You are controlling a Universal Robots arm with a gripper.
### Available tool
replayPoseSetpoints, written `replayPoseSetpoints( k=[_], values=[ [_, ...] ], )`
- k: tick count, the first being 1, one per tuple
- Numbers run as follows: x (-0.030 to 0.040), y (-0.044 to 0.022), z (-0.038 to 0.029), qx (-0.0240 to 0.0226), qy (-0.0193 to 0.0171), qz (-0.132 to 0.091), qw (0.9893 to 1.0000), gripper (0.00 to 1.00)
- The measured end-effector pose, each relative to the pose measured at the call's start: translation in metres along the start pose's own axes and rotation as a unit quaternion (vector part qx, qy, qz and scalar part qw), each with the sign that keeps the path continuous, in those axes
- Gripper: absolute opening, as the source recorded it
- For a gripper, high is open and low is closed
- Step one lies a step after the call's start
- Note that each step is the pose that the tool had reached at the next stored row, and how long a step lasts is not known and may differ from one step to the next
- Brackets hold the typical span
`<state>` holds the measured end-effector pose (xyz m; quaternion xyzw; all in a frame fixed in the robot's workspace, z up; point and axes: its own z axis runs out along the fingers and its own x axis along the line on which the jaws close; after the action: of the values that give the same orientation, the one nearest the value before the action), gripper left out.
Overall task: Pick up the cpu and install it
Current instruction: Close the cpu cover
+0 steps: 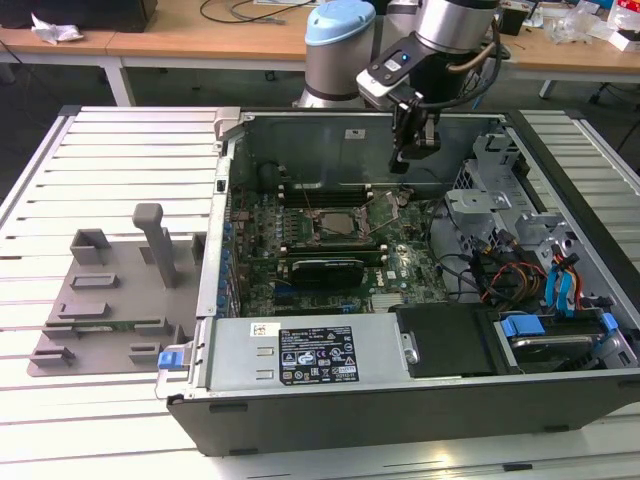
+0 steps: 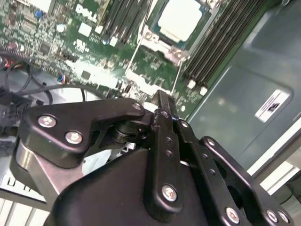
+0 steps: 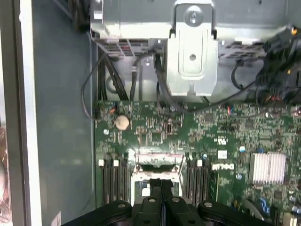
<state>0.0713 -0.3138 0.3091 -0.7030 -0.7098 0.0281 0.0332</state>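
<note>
In the exterior view, the black two-fingered gripper (image 1: 400, 163) hangs above the green motherboard (image 1: 400, 265) inside the open dark-grey metal computer case (image 1: 420, 400). It is toward the exterior view's right of the square black-framed socket (image 1: 312, 225). The small flat square cpu (image 1: 335, 222), with its silver-grey metal top, lies in that socket, apart from the gripper.

In the second wrist view, the cpu (image 2: 181, 19) sits flat, bordered by a bright metal retention frame (image 2: 160, 44). Whether that frame is clamped down cannot be told. The gripper (image 2: 160, 101) has its fingers pressed together and grips nothing.

In the first wrist view, the gripper (image 3: 162, 186) shows the same closed, empty fingers, between two banks of black memory slots (image 3: 113, 179).

The likely risk is contact. If the frame is unclamped, a knock from the closed fingertips could shift the chip on its pins. A drifting descent could strike the memory slots.
</note>
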Motion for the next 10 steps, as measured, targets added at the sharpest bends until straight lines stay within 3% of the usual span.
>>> replayPoseSetpoints(
  k=[2,6,8,10],
  values=[
    [0.0000,0.0067,-0.0005,0.0002,0.0000,0.000,1.0000,0.11],
    [-0.0001,0.0288,-0.0024,0.0007,0.0000,0.000,1.0000,0.11],
    [-0.0001,0.0346,-0.0028,0.0009,0.0000,0.000,1.0000,0.11],
    [-0.0002,0.0474,-0.0039,0.0012,0.0000,0.000,1.0000,0.11]
  ],
)
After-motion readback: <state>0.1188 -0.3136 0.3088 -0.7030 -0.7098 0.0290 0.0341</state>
